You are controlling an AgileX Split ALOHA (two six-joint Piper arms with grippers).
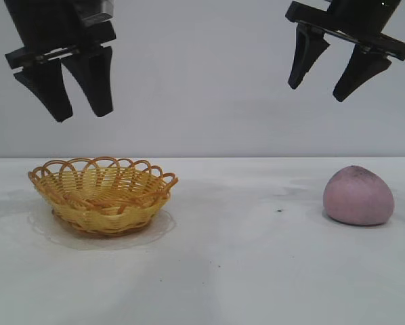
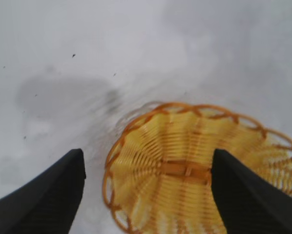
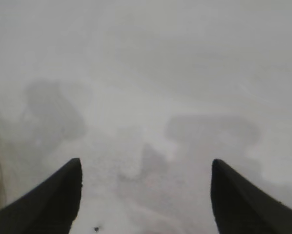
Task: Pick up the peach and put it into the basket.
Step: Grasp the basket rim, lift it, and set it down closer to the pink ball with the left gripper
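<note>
The peach (image 1: pixel 359 197), a dull pink-mauve lump with a grey smudge on top, rests on the white table at the right. At the left stands the basket (image 1: pixel 102 194), yellow wicker with an orange looped rim and nothing inside. My left gripper (image 1: pixel 82 116) hangs open high above the basket, and its wrist view looks down on the basket (image 2: pixel 195 165) between the black fingers of the left gripper (image 2: pixel 146 158). High over the table, up and a little left of the peach, my right gripper (image 1: pixel 317 94) stands open and empty. The right wrist view shows the right gripper (image 3: pixel 145 165) over bare table; the peach is out of that view.
The white table (image 1: pixel 243 271) carries faint smudges and a small dark speck (image 1: pixel 279 210) left of the peach. A plain grey wall stands behind.
</note>
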